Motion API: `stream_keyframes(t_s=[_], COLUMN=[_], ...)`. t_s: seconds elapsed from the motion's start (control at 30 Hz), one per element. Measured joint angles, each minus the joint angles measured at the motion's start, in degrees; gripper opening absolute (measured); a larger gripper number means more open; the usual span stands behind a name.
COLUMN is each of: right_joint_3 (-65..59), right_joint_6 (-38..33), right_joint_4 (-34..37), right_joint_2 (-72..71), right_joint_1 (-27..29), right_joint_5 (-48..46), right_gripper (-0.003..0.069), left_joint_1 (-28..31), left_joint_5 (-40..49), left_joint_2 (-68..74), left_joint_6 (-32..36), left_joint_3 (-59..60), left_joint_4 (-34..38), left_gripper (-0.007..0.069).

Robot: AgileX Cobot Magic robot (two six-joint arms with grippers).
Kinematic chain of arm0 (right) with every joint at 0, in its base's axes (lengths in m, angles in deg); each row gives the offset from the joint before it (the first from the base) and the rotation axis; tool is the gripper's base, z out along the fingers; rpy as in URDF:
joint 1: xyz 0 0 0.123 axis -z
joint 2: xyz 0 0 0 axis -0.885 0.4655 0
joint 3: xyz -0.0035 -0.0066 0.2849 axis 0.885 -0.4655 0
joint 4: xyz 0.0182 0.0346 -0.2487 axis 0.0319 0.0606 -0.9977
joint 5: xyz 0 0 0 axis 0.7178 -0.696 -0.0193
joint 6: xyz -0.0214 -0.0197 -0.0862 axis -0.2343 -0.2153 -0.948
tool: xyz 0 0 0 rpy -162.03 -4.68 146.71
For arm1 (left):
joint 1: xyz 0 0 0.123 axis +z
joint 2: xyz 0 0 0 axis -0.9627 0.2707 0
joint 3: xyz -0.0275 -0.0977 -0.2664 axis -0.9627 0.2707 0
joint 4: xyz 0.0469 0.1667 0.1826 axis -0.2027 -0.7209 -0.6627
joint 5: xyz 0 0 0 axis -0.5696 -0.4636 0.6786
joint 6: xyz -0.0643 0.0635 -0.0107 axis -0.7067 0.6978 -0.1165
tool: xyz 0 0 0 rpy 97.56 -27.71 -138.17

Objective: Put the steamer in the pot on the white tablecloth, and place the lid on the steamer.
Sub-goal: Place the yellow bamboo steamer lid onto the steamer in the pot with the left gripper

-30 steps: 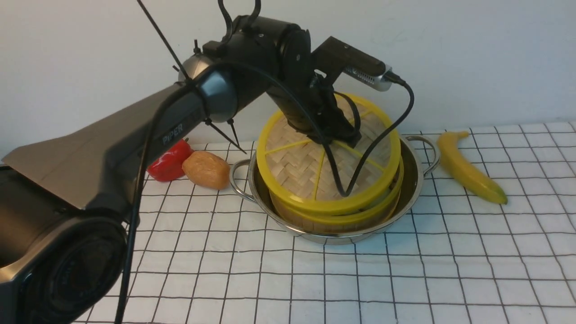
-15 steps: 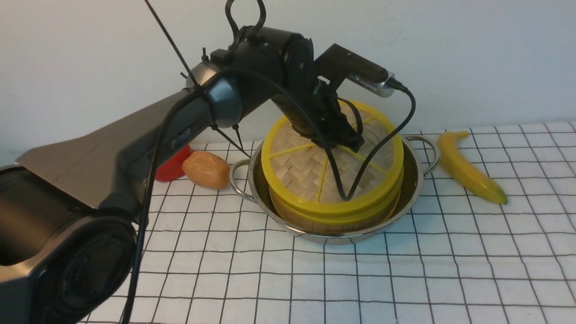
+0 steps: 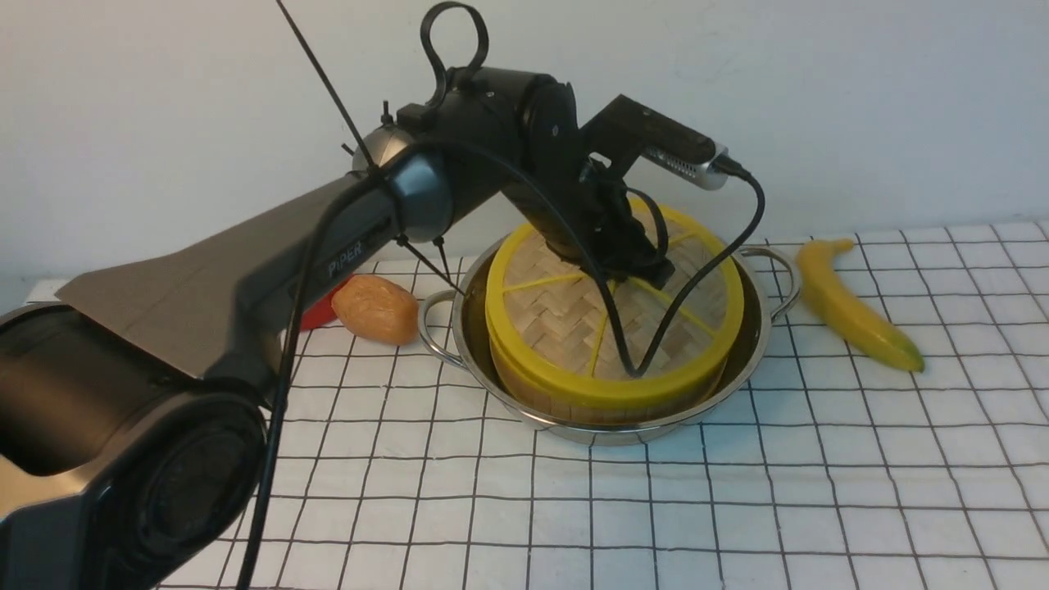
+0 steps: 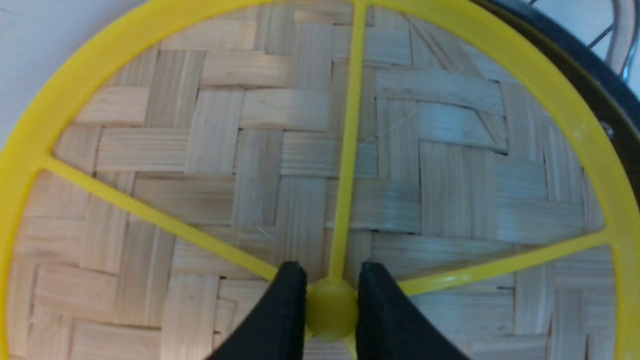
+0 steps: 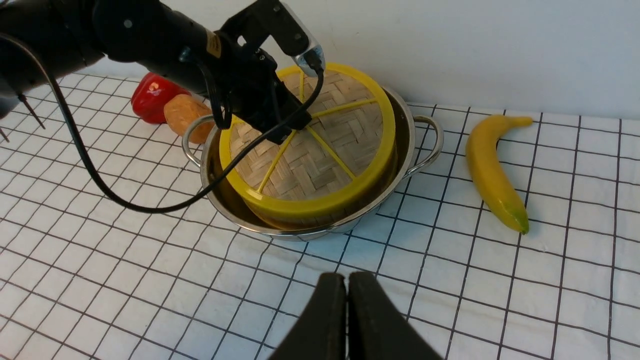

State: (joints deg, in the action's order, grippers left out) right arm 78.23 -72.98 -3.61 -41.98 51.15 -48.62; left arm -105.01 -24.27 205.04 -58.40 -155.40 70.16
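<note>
- Fingertips (image 4: 292,280) of the black left gripper (image 4: 332,300) close around a round yellow knob (image 4: 332,315) at the centre of the lid, one on each side of it, gripping it.
- Flat round lid of woven bamboo (image 3: 557,315), with a thick yellow rim and thin yellow spokes, lies over the steamer; its rim meets the basket along the near side, while the far side is hidden by the arm and the lid itself.
- Round bamboo steamer (image 3: 524,392) stands inside the pot, only a strip of its brown wall showing below the lid.
- Wide shiny stainless-steel pot (image 3: 606,437) surrounds the steamer, its two loop handles out to the left and right.
- White tablecloth with a thin black grid (image 3: 574,508) lies under the pot.
- Black left arm (image 3: 483,123) reaches in above the lid, with a black cable (image 3: 615,328) looping down in front of the woven surface.
- Rounded brown food piece (image 3: 377,309) sits near the left handle, and a red pepper (image 3: 321,313), partly hidden by the arm, is beside it.
- Curved yellow banana (image 3: 860,319) with a green tip lies just beside the right handle.
- Black right gripper (image 5: 347,285) hangs over the cloth, its tips nearly together; whether they fully meet I cannot tell.
</note>
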Motion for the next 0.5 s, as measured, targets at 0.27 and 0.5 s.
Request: stream_keyframes(t_s=[0.27,0.5], right_joint_3=[0.0,0.0], right_joint_6=[0.0,0.0], right_joint_4=[0.1,0.2], right_joint_2=[0.0,0.0], right_joint_1=[0.0,0.0], right_joint_5=[0.0,0.0], right_gripper=[0.0033,0.0039], left_joint_1=[0.0,-0.4], left_joint_5=[-0.1,-0.4], left_joint_2=[0.2,0.2], left_joint_6=[0.0,-2.3], left_joint_3=[-0.1,-0.1], left_joint_4=[-1.2,-3.1], left_gripper=[0.012,0.012])
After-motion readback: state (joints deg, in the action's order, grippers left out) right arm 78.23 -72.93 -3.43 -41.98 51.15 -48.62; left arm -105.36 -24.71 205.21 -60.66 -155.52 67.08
